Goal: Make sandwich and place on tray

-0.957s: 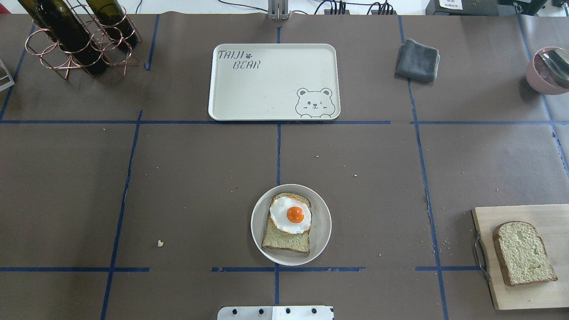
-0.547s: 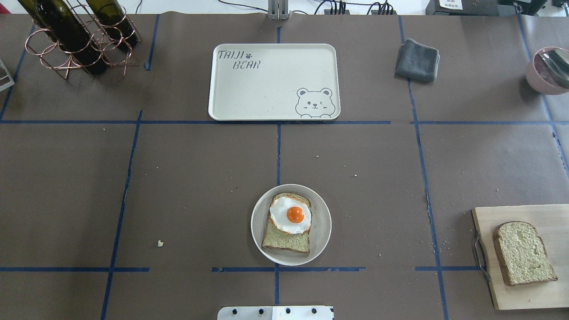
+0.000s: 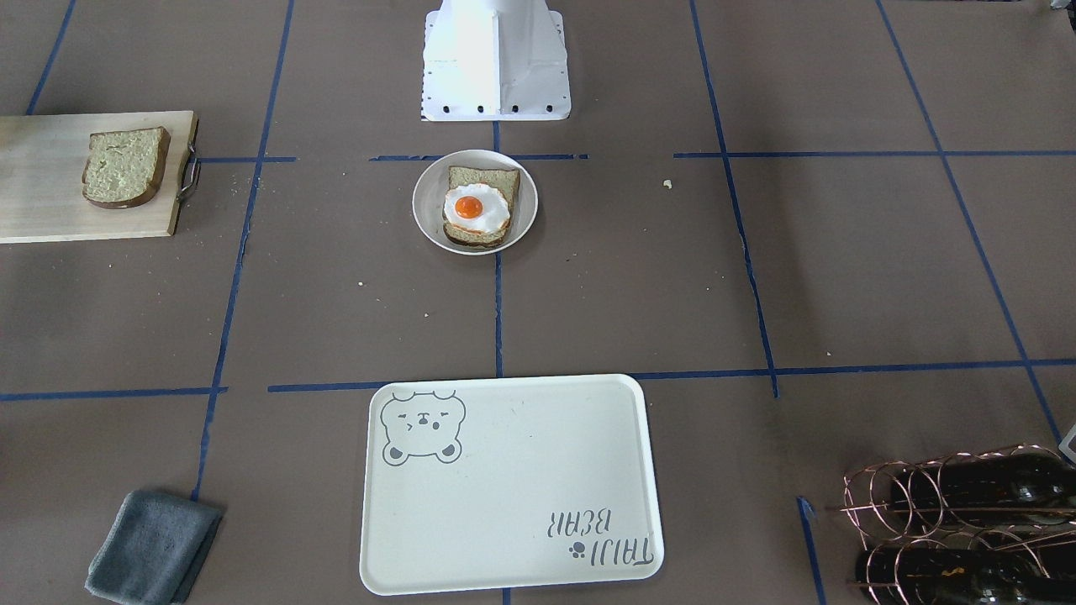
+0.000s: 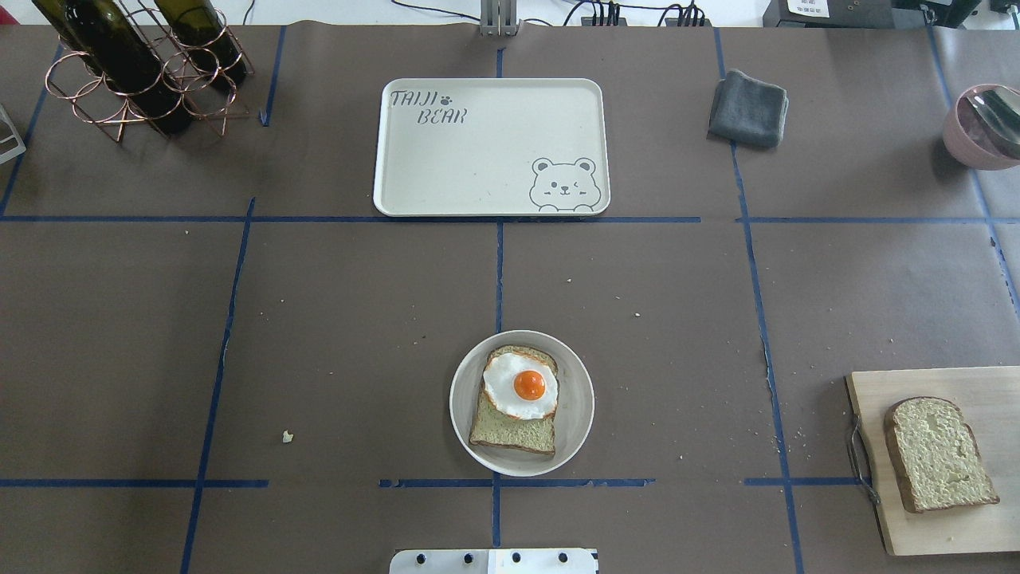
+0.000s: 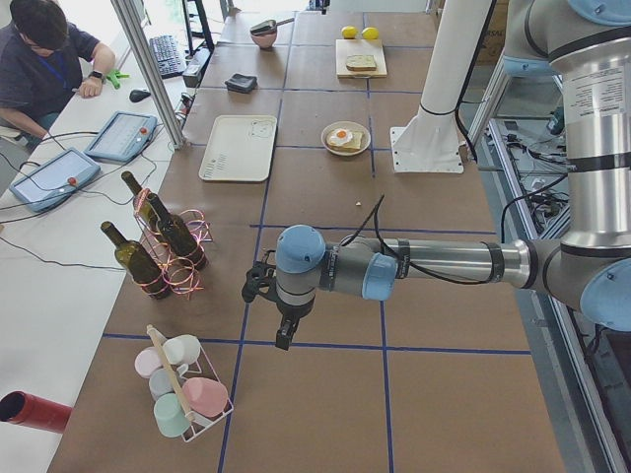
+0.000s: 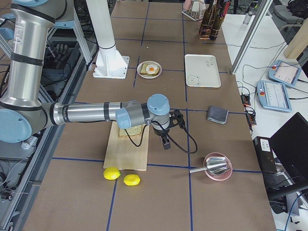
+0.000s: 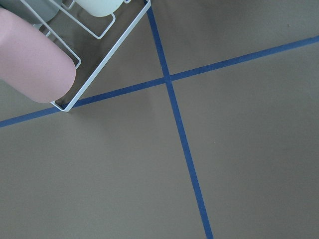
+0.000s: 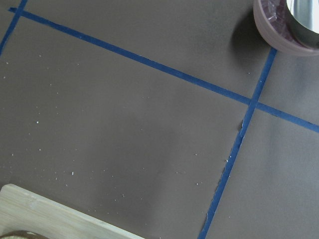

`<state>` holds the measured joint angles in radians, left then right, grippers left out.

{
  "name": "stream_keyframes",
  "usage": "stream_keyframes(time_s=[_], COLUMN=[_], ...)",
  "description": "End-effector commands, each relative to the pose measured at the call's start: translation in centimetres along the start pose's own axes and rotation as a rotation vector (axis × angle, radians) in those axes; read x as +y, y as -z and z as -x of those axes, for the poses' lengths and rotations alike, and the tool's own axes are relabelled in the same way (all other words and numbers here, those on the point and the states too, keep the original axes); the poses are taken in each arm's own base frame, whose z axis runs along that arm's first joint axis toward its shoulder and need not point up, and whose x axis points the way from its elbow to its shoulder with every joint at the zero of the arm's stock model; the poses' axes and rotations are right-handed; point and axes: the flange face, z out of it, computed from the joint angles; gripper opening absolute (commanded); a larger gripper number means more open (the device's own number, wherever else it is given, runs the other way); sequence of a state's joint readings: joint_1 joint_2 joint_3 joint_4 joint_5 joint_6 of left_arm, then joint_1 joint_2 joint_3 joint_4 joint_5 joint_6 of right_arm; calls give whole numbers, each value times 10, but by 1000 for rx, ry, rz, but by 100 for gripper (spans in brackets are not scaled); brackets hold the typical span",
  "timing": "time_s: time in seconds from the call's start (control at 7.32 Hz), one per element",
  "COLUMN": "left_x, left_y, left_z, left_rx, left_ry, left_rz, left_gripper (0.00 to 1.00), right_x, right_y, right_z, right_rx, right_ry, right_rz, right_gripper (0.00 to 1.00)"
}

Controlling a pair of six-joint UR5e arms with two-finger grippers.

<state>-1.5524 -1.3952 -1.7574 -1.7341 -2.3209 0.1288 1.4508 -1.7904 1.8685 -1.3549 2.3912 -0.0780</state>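
Observation:
One bread slice (image 4: 514, 426) lies on a small round white plate (image 4: 580, 406) with a fried egg (image 4: 522, 387) on top, uncovered. The second bread slice (image 4: 939, 454) lies on a pale wooden board (image 4: 972, 526) at the near right. The cream bear tray (image 4: 490, 147) sits at the far middle with nothing on it. My left gripper (image 5: 284, 335) hangs over the table far to the left, near a cup rack. My right gripper (image 6: 166, 143) hangs just beyond the board's edge. I cannot tell whether either is open or shut.
A copper rack with wine bottles (image 4: 135, 64) stands at the far left. A grey cloth (image 4: 749, 108) and a pink bowl with a spoon (image 4: 984, 127) are at the far right. Two lemons (image 6: 122, 176) lie beside the board. The robot base (image 3: 496, 59) is on the near side of the plate.

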Motion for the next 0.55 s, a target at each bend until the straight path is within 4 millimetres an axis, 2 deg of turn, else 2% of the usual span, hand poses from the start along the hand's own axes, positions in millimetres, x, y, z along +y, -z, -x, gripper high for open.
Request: stream_keyframes(time_s=[0.0, 0.14, 0.41], left_x=[0, -1, -2], left_y=[1, 2, 3], left_z=[-1, -2, -2], left_rx=[1, 1, 1], left_ry=[-3, -5, -7], left_rz=[-2, -4, -6], left_gripper=[100, 100, 100], right_x=[-7, 9, 65], right_y=[0, -21, -64], right_z=[31, 53, 94], right_rx=[-96, -115, -111], right_ry=[-161, -213, -300], right_rz=[-30, -36, -79], right_gripper=[100, 100, 95])
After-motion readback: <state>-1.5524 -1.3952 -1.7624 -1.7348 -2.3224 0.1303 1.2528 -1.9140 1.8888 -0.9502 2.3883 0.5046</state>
